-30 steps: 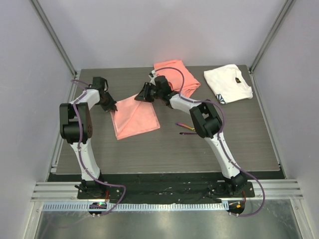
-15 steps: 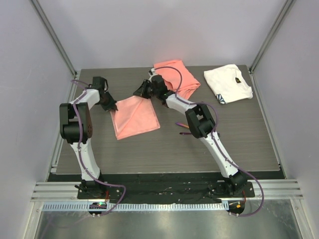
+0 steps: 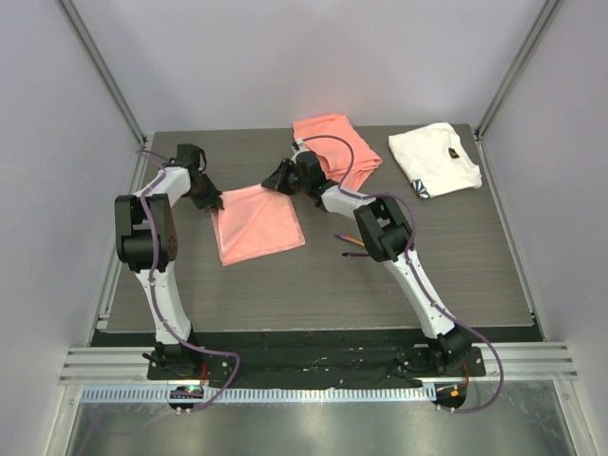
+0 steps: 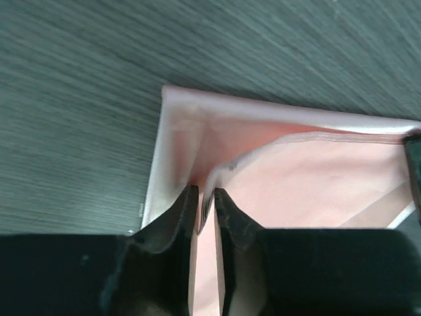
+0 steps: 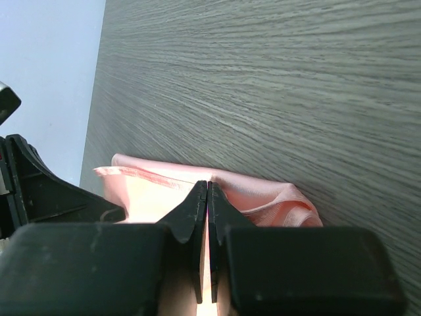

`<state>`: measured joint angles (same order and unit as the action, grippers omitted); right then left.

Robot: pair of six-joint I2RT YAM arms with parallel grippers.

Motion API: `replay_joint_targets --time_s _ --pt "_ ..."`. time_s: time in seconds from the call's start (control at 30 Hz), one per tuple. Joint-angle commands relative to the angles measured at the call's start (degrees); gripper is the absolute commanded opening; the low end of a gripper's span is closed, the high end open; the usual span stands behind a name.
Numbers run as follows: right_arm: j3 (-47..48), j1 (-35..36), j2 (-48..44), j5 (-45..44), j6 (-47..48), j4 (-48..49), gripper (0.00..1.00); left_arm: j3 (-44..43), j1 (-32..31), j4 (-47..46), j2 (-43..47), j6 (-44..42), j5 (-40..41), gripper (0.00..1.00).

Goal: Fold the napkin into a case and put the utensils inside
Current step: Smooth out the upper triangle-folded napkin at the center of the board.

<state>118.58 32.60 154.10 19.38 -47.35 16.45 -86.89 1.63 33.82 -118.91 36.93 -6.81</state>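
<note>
We pinch a napkin (image 3: 258, 223) corner in the right gripper while the left gripper (image 4: 205, 195) opens around the napkin's edge; coral cloth (image 3: 342, 142) lies just beyond the right one, utensils (image 3: 353, 245) back toward its base.

At the far edge of the dark wood-grain table (image 3: 285, 285) we see a folded coral cloth (image 3: 350, 142) near the middle. To its right, apart from it, lies a folded white cloth (image 3: 427, 163) with a small dark mark (image 3: 453, 150) near its right side. Pale walls (image 3: 285, 57) stand around the table.
</note>
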Motion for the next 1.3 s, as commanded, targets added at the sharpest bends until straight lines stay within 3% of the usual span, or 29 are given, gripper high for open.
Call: replay_joint_targets --time_s 0.0,0.1,0.2,0.3,0.5,0.83,1.27 --pt "0.9 -0.4 -1.5 1.1 1.6 -1.0 0.08 0.1 0.1 3.0 5.2 -1.7 4.2 0.29" --pt "1.3 -0.5 -1.2 1.9 1.4 -0.4 0.09 1.7 0.3 4.3 8.1 -1.6 2.3 0.4" --pt "2.7 -0.4 -0.7 3.6 0.4 -0.1 0.09 6.4 0.3 3.1 12.6 -1.2 1.4 0.43" --pt "2.9 0.0 -1.3 4.9 -0.1 0.8 0.09 11.9 0.3 1.5 18.4 -0.8 0.7 0.35" --pt "5.2 1.2 -2.1 5.9 -0.7 0.5 0.13 19.2 0.2 -0.5 23.5 1.6 -5.3 0.31" --pt "7.1 3.3 -4.0 7.4 -0.8 -2.1 0.17 26.0 0.2 -4.4 25.0 3.7 -6.0 0.25" --pt "0.6 4.4 -8.5 10.8 -2.0 -1.7 0.17 38.5 -0.1 -8.3 30.5 9.0 -5.7 0.13"
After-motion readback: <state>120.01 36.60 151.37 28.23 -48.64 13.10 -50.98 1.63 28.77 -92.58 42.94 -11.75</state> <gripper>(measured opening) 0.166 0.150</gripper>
